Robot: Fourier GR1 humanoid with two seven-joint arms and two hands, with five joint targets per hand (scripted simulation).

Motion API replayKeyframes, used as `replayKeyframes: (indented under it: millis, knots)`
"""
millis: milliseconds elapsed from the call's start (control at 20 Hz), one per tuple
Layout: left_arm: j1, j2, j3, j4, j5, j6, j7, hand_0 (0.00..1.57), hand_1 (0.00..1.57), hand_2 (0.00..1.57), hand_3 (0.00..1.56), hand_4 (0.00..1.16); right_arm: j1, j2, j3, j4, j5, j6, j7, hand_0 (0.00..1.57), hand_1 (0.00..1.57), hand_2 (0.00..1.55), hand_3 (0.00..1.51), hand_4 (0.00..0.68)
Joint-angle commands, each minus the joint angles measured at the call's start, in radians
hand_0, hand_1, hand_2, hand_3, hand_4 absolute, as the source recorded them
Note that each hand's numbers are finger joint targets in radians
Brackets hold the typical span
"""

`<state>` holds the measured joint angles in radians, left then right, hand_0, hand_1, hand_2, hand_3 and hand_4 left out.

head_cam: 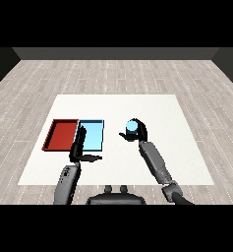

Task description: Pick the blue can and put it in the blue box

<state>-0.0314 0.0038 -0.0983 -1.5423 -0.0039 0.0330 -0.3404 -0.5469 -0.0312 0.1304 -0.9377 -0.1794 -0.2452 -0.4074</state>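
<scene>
1. A white table point(152, 106) stands on a grey wooden floor point(113, 74), and both forearms come in from the near side.
2. The blue can point(131, 126) is to the right of both trays, near the middle of the table. It is inside the right hand point(136, 133), and only its light blue top shows above the black fingers.
3. The fingers and thumb of the right hand are curled round the can, so this hand holds it. I cannot tell whether the can touches the table or is lifted above it.
4. The right forearm point(155, 162) goes from the near right side up and to the left, towards the hand.
5. The blue tray point(93, 135) lies on the left part of the table, with the red tray point(61, 134) just beside it on its left. The two trays look to be touching along one side.
6. The can is apart from the blue tray, with a strip of bare table between them.
7. The left hand point(80, 147) is at the near left corner of the blue tray. Its fingers are straight and point to the far side, over the border between the two trays, and the thumb sticks out to the right. It holds nothing.
8. The left forearm point(66, 182) is below this hand, at the near left edge.
</scene>
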Motion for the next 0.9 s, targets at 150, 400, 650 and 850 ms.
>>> replayKeyframes:
  millis: [150,400,650,850]
  knots:
    - [-0.020,-0.004,-0.069,0.032,0.021,0.043,-0.018,0.00,0.00,0.00,0.00,0.00,0.121,-0.022,0.014,-0.220,0.039,0.039,0.090,1.45,1.45,1.47,1.34,0.553]
    - [-0.163,-0.004,-0.123,0.124,0.064,0.109,0.033,0.00,0.00,0.00,0.00,0.00,0.094,-0.018,0.009,-0.251,0.055,0.046,0.141,1.47,1.47,1.47,1.37,0.565]
    - [-0.118,-0.004,-0.124,0.033,0.093,0.041,0.077,0.00,0.00,0.00,0.00,0.00,0.066,-0.001,-0.012,-0.257,0.084,0.049,0.169,1.45,1.45,1.47,1.38,0.550]
    - [-0.208,-0.004,-0.187,0.149,0.126,0.122,0.041,0.00,0.00,0.00,0.00,0.00,0.050,0.029,0.018,-0.194,0.091,0.044,0.090,1.43,1.43,1.47,1.39,0.568]
